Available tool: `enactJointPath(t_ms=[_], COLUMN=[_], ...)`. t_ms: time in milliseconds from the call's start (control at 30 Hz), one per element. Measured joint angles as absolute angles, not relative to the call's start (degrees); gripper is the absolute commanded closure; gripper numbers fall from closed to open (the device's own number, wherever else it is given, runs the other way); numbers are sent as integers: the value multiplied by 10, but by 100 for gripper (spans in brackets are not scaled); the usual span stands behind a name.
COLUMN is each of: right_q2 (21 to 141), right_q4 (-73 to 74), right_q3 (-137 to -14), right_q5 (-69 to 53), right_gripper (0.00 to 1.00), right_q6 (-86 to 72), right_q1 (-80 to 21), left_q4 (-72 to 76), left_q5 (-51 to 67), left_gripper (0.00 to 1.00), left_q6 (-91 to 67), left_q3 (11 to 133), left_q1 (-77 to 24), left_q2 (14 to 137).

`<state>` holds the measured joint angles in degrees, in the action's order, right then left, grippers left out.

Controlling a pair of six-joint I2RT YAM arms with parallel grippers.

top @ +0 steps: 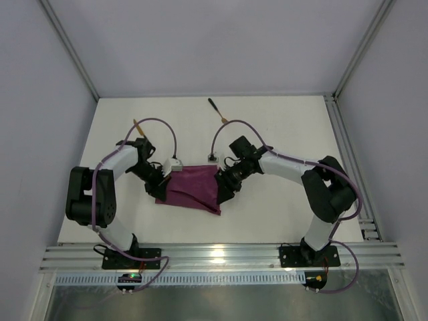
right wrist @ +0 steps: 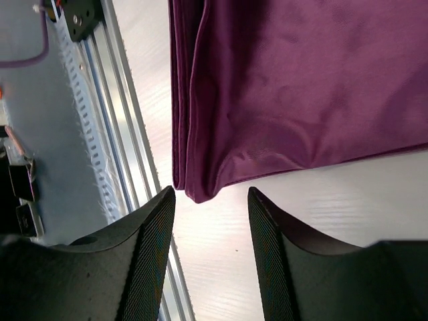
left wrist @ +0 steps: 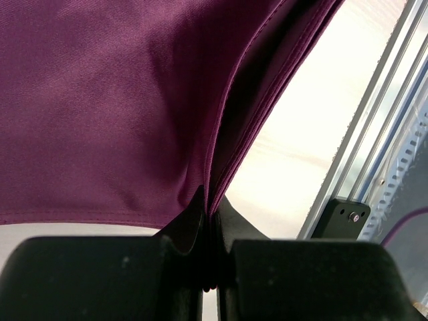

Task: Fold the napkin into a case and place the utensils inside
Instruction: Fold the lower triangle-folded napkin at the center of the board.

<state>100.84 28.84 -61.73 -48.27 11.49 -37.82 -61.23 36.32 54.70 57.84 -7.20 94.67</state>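
White surface [top: 287,134] carries the soft magenta-purple cloth napkin [top: 194,188]; left end effector [left wrist: 208,221] clenches its folded edge, right end effector [right wrist: 210,224] stands released; align layers before creasing.

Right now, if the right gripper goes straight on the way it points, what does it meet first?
The napkin: its folded corner sits just ahead of the open right gripper, in line with the gap; depth unclear.

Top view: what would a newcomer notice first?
The magenta napkin, folded, lies mid-table between the grippers. The left gripper is shut on its edge; the right gripper is open at its corner. The utensils lie apart at the far side.
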Motion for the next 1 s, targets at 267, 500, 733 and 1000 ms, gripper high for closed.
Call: enactJointPath(t_ms=[267, 500, 733, 1000], right_q2=[1021, 1112, 1169, 1173], right_q4=[177, 37, 13, 22], right_q3=[-647, -670, -669, -673], right_q5=[-468, -427, -394, -400], right_gripper=[92, 96, 96, 96], right_q6=[1, -114, -181, -190], right_q1=[-333, -366, -377, -374], left_q4=[-614, -606, -595, -596], left_q5=[368, 369, 379, 402], left_gripper=[100, 100, 100, 100], left_q6=[546, 524, 493, 484], left_q3=[579, 579, 580, 600], left_q1=[-70, -62, -38, -8], left_q2=[948, 948, 950, 977])
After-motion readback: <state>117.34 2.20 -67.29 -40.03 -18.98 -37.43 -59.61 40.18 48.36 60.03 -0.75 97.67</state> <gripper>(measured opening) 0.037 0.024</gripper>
